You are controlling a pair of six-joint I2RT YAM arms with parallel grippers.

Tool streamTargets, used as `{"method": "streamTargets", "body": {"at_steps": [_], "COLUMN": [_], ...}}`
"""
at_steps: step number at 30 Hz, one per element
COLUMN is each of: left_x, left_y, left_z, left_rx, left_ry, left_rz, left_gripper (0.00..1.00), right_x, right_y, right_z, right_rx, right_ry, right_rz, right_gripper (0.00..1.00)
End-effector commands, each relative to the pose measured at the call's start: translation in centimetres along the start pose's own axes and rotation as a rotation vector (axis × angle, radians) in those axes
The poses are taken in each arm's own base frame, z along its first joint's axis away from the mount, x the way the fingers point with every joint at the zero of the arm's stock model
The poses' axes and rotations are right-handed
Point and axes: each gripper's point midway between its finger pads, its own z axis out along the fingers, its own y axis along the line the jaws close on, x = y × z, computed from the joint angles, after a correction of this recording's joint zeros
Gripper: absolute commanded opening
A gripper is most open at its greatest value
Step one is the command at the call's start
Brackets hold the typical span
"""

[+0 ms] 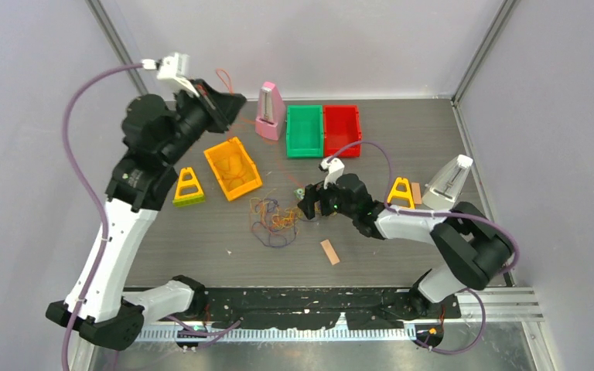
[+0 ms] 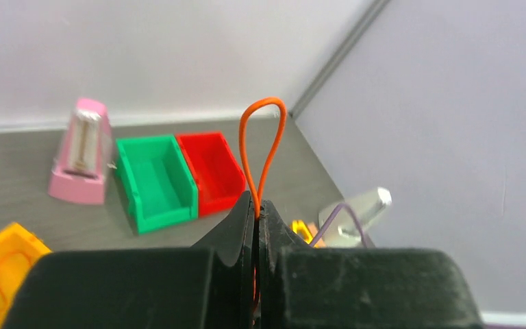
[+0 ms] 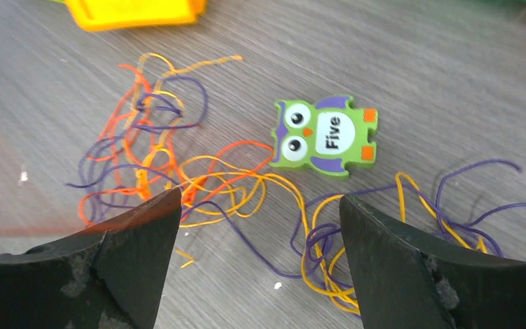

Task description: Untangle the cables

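Soft, even light falls from above. The overhead view is bright, with no hard glare. The dark worktop (image 1: 201, 255) carries a faint pale sheen in front of the green bin (image 1: 288, 131), and shadows beside that bin are short and weak.

From the left wrist the green bin looks slightly soft and the wall (image 2: 178, 55) behind it is washed pale. The left tool (image 2: 257, 209) in front of it is a dark, blurred mass, while the orange cable (image 2: 264, 101) reads fairly sharp.

From the right wrist the cables (image 3: 144, 168) and owl piece (image 3: 325, 137) are crisp. The right tool (image 3: 260, 205) is dark and soft-edged, with a reddish out-of-focus smear beside one finger (image 3: 109, 274).
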Motion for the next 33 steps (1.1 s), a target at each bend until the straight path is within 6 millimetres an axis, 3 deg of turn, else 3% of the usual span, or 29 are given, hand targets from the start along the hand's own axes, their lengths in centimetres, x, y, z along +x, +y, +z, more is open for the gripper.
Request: {"method": "streamTargets", "body": {"at_steps": [1,2,6,9,13,27,33], "left_x": [-4.9,-5.6,-8.1,-9.0,-9.0,-5.0,-1.9], "left_y": [-0.1,0.2,1.1,1.5,2.4,8.8,14.7], "left_z": [-1.5,-1.7,-2.1,-2.0,-1.4,2.6,4.2], "left_rx": [-0.035,-0.053,-0.104,-0.120,-0.143,-0.286,-0.467], "left_ry": [-0.061,-0.069,-0.114,-0.132,-0.127,-0.070,-0.028], "left_rz": [-0.009,-0.007,0.001,-0.001,-0.001,-0.005,-0.020], "left_gripper": [0.00,0.00,0.00,0.00,0.00,0.00,0.00], "right_x": [-1.1,0.0,0.4,-0.1,-0.6,-1.4,-1.6], "right_y": [-2.1,-3.1,-5.1,-5.4,-5.2,-5.6,-5.6], "right_z": [1.7,1.7,1.3,1.0,0.6,-0.5,-1.0], "right_rx": [0.147,0.191,0.278,0.267,0.248,0.267,0.267], "right_ry": [0.014,0.054,0.074,0.052,0.023,-0.034,-0.056], "right_rz": [0.053,0.059,0.091,0.105,0.106,0.105,0.106], "right_gripper": [0.90,0.89,0.83,0.71,0.68,0.69,0.69]}}
